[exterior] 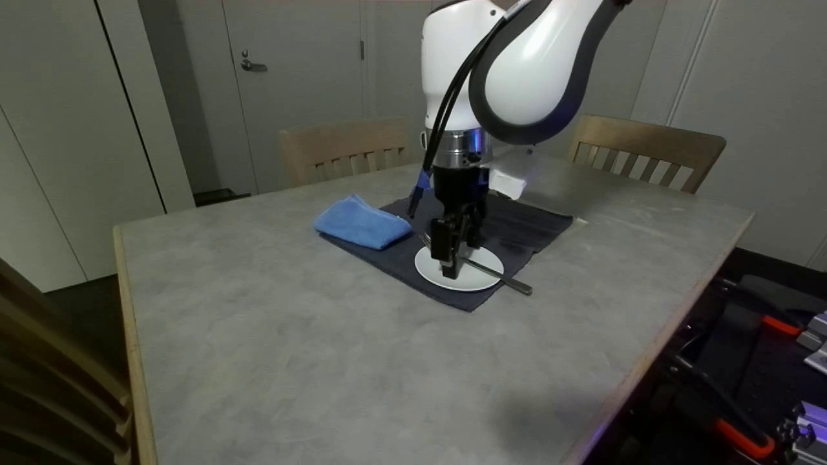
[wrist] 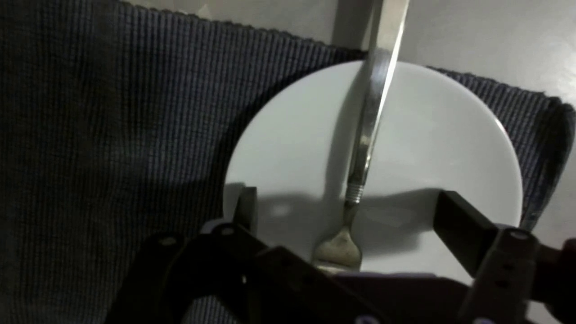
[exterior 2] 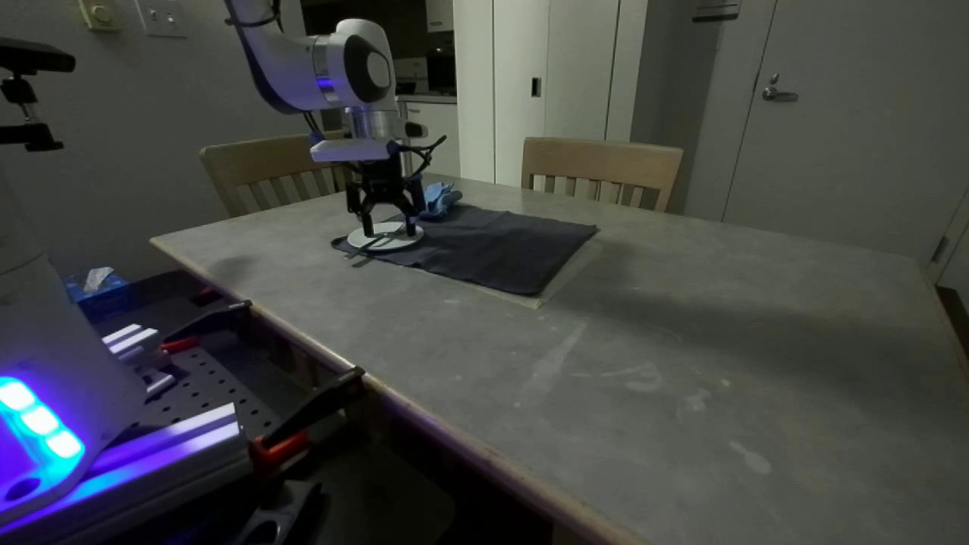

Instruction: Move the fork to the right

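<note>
The fork (wrist: 370, 121) is a slender silver utensil lying across the round white plate (wrist: 441, 112). In the wrist view its handle runs past the plate's rim at the top, and its tines are hidden behind the gripper at the bottom. In an exterior view the fork's handle (exterior: 507, 280) reaches over the plate (exterior: 426, 268) and past the placemat's edge. It also shows in an exterior view (exterior 2: 363, 248). My gripper (wrist: 351, 218) is open, pointing down, low over the plate. Its fingers stand on either side of the fork's neck, apart from it. It shows in both exterior views (exterior: 460, 258) (exterior 2: 390, 228).
The plate sits near a corner of a dark placemat (exterior: 530, 223) on the grey table (exterior: 323, 361). A blue folded cloth (exterior: 362, 223) lies on the placemat's edge beside the plate. Wooden chairs (exterior 2: 602, 160) stand around the table. Clamps (exterior 2: 318, 405) sit by the table's edge near the robot base.
</note>
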Tool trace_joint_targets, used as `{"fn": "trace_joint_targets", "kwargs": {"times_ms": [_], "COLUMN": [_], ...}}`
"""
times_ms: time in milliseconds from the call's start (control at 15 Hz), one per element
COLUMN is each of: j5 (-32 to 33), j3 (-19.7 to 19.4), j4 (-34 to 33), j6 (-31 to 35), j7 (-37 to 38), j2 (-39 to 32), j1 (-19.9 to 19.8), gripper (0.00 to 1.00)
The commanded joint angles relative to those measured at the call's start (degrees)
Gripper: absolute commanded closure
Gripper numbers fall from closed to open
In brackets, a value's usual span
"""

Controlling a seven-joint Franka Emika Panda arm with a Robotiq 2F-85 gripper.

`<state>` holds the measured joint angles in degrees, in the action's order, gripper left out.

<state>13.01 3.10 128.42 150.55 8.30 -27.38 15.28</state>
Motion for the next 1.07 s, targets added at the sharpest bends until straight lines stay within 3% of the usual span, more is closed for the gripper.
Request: {"fn": "trace_joint_targets", "kwargs": {"times_ms": [0, 67, 200, 800, 933, 1000], "j5": [-0.82, -0.91, -0.82, -1.13, -1.17, -1.14], "j3": [0.45, 0.49, 0.49, 1.61, 1.62, 1.57], "j4": [0.48, 0.48, 0.56, 0.76, 0.86, 0.92], "j6": [1.65, 1.64, 1.77, 2.05, 2.29, 2.39], "j7": [-0.83, -0.95, -0.85, -1.33, -1.47, -1.46], "j2": [-1.27, -1.12, -1.0, 0.17, 0.31, 0.4], "j1": [-0.61, -0.71, -0.58, -0.94, -1.05, -1.08], "gripper": [0.0, 0.03, 0.23, 0.85, 0.99, 1.0]}}
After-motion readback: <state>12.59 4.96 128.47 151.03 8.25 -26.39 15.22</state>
